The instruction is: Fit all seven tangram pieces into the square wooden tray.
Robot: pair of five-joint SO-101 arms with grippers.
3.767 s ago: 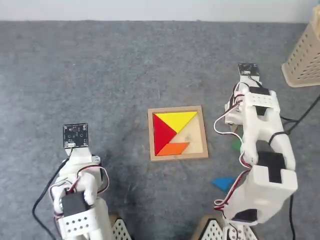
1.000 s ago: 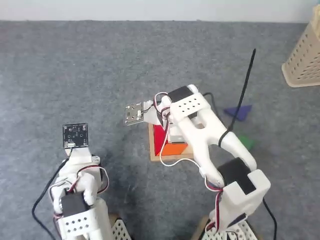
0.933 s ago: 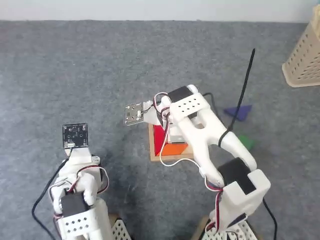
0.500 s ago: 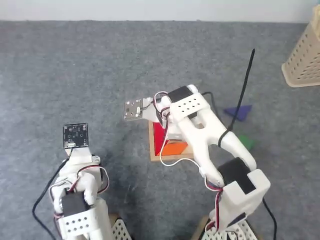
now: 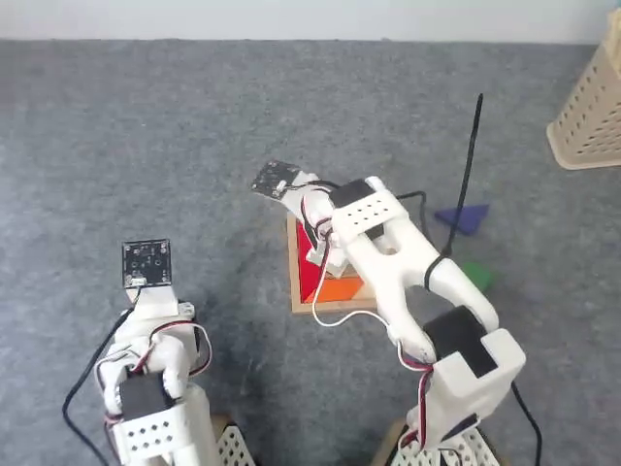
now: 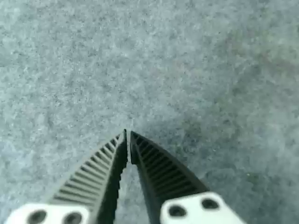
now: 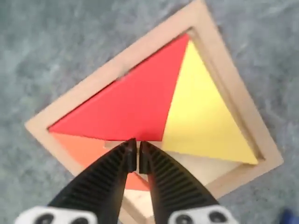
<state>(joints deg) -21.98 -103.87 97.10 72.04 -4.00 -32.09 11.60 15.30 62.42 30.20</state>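
A robotics lab bench: wired white arms [image 5: 417, 282] on grey felt [image 5: 146, 126] beside a perforated basket [image 5: 592, 107].

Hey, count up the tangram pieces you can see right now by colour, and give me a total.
red piece: 1
yellow piece: 1
orange piece: 1
purple piece: 1
green piece: 1
Total: 5

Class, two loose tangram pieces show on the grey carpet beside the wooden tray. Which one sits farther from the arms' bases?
The purple triangular piece; the small green piece lies nearer them.
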